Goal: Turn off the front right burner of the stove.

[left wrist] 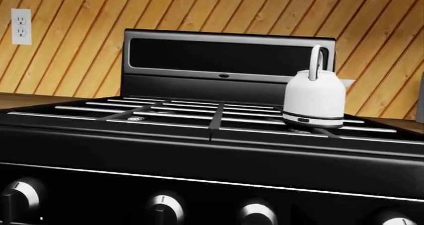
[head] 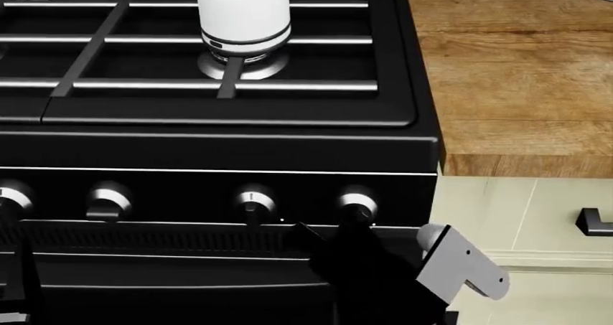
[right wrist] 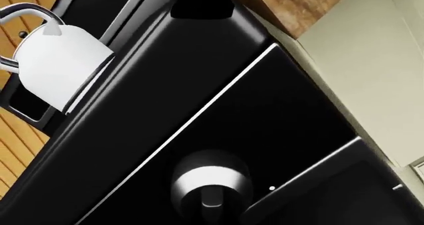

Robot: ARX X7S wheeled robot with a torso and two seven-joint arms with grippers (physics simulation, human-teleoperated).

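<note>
The black stove (head: 192, 153) fills the head view. Its front right burner (head: 251, 68) is a silvery ring under a white kettle (head: 242, 13), crossed by black grate bars. Several silvery knobs run along the front panel. My right gripper (head: 331, 232) is black and sits just below the rightmost knob (head: 357, 204), with one finger (head: 300, 231) left of that knob; the jaws look open. The right wrist view shows this knob (right wrist: 210, 184) very close and the kettle (right wrist: 59, 61) beyond. My left gripper does not show clearly; its wrist view faces the stove front (left wrist: 198, 155) and the kettle (left wrist: 315, 98).
A wooden counter (head: 507, 74) adjoins the stove's right side, over a pale green cabinet (head: 536, 224) with a dark handle (head: 593, 221). My right arm's grey link (head: 460, 267) hangs before the cabinet. A wall outlet (left wrist: 21, 26) sits on the wood-panelled wall.
</note>
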